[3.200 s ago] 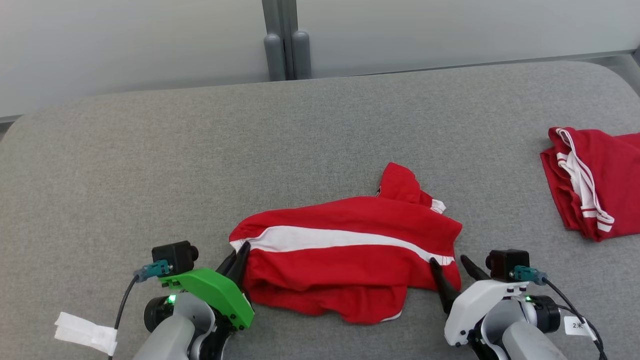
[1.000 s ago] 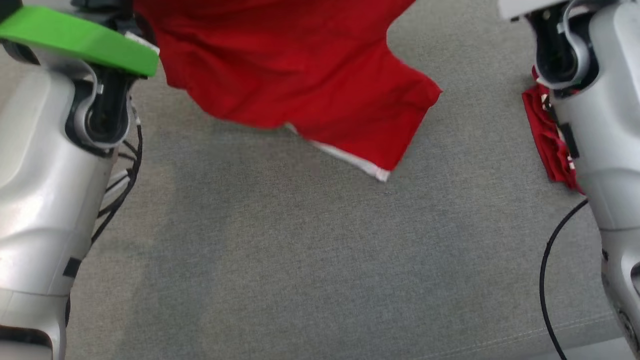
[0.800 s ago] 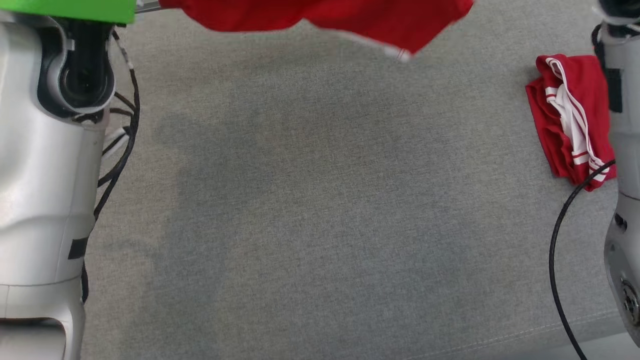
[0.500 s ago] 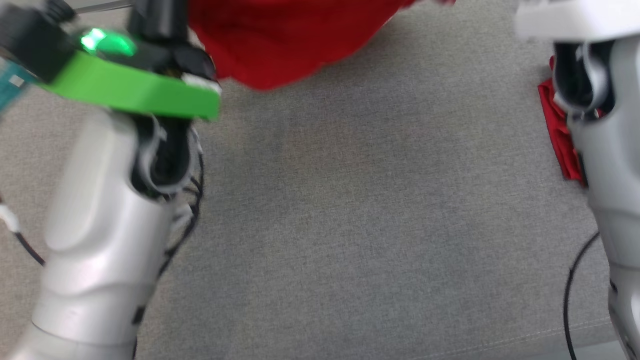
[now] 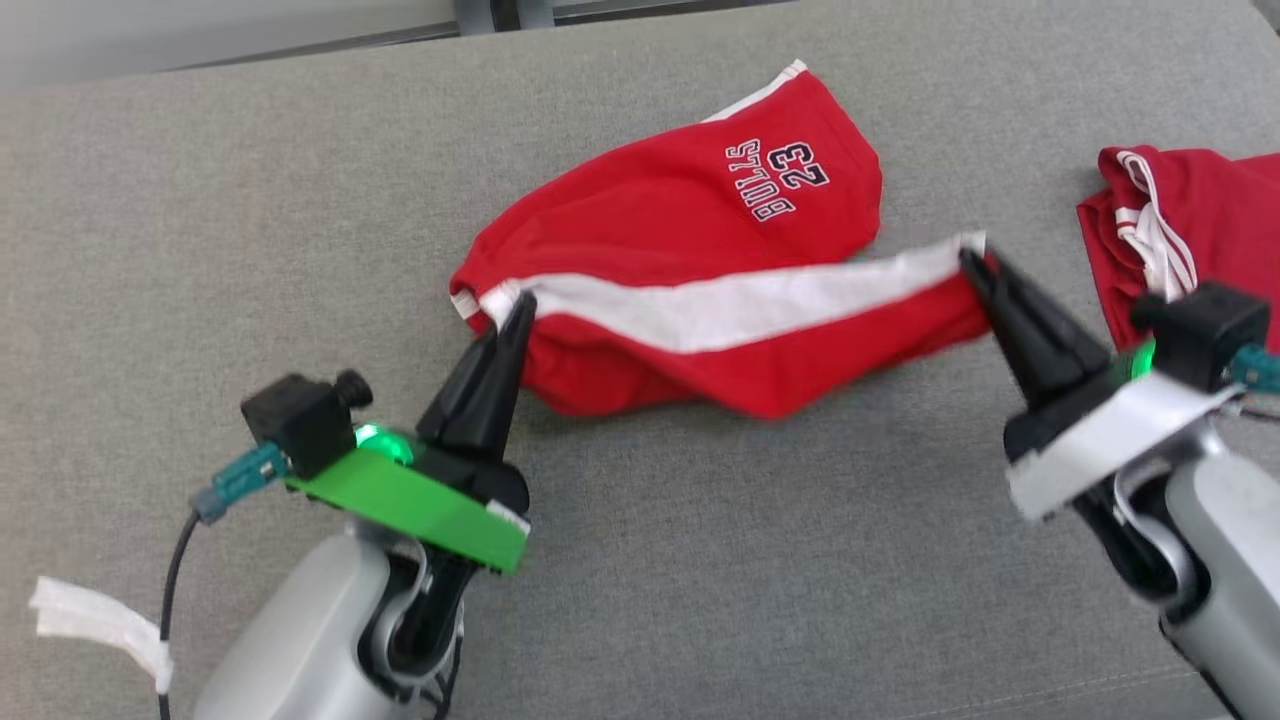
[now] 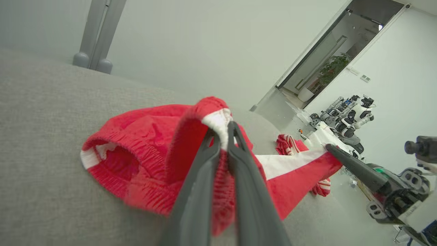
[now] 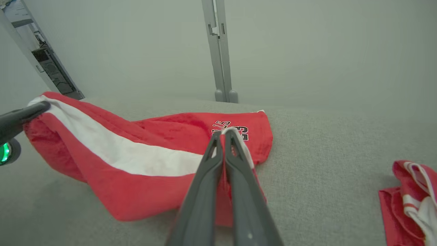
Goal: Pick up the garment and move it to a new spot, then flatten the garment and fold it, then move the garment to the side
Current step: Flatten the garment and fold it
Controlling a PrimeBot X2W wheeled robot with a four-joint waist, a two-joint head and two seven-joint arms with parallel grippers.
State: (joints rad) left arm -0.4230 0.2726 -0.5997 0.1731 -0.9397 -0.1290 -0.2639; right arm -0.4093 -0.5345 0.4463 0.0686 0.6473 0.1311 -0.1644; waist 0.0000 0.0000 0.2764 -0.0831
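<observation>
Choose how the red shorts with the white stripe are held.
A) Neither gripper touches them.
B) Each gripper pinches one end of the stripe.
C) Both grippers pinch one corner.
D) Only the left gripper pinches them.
B: the left gripper is shut on the waistband end of the red shorts, the right gripper on the stripe's other end.

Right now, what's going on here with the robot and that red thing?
The robot holds red shorts by two ends of their white stripe: left gripper shut on one, right gripper shut on the other. The shorts stretch between them, their printed part lying on the gray padded surface. Another red garment lies off to the right.
</observation>
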